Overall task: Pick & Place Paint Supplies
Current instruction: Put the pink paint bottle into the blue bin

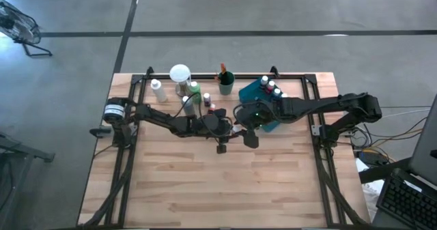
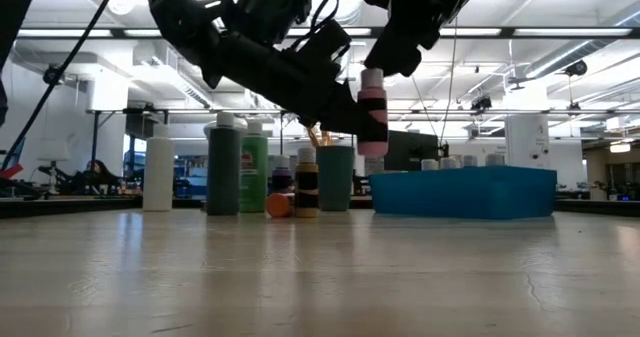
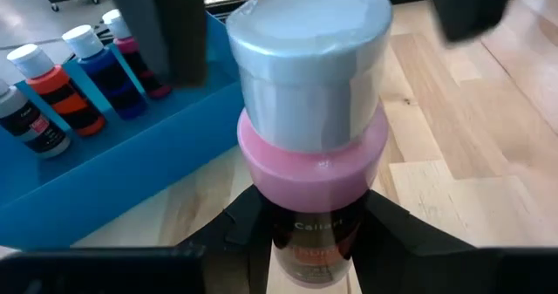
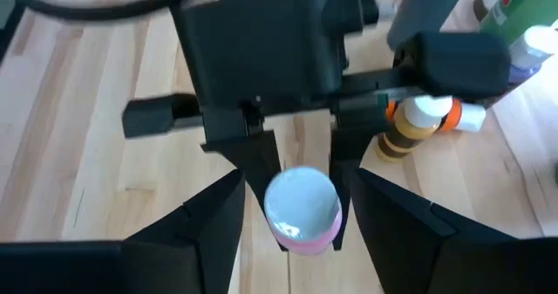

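High view: the left gripper and right gripper meet near the table's middle, just in front of the teal tray, which holds several bottles. Behind them stand a white bottle, a green bottle, a dark cup of brushes and a round white-topped object.

Low view: a pink bottle hangs upright in the air, clear of the wood, with both dark arms crowding above it.

Left wrist view: the left gripper's fingers clamp the pink bottle's body below its white cap; tray bottles (orange, blue, magenta) stand just beyond.

Right wrist view: the right gripper's fingers stand wide on either side of the cap, not touching it; a yellow-brown bottle stands past the left gripper.
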`<state>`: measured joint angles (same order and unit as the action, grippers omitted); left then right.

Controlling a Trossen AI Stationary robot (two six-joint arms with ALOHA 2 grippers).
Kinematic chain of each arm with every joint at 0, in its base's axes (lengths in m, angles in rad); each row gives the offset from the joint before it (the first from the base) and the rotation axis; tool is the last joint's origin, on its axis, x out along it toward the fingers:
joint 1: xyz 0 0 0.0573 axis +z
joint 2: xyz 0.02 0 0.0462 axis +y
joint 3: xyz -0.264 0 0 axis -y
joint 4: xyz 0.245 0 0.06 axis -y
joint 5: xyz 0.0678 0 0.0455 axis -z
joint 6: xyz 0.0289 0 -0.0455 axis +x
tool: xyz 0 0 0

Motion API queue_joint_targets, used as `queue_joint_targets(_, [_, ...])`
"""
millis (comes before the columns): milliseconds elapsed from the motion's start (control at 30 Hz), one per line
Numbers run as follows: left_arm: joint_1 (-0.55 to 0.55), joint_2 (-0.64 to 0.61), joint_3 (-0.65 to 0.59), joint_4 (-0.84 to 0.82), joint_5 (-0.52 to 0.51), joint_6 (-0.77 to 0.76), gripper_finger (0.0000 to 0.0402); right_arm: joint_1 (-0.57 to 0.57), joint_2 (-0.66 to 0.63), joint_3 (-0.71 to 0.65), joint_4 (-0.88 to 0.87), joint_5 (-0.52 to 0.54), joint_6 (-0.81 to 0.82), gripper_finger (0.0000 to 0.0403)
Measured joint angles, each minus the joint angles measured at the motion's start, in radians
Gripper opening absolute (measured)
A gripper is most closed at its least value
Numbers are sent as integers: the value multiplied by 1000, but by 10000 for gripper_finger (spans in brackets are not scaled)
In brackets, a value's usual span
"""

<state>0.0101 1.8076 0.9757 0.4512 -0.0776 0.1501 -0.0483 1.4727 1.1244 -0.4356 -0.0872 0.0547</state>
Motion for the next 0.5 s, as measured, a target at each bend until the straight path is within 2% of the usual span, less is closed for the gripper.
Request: queue_joint_targets(500, [2,0,17,-1,0,1,122,0,3,-2,-20,4,6,152])
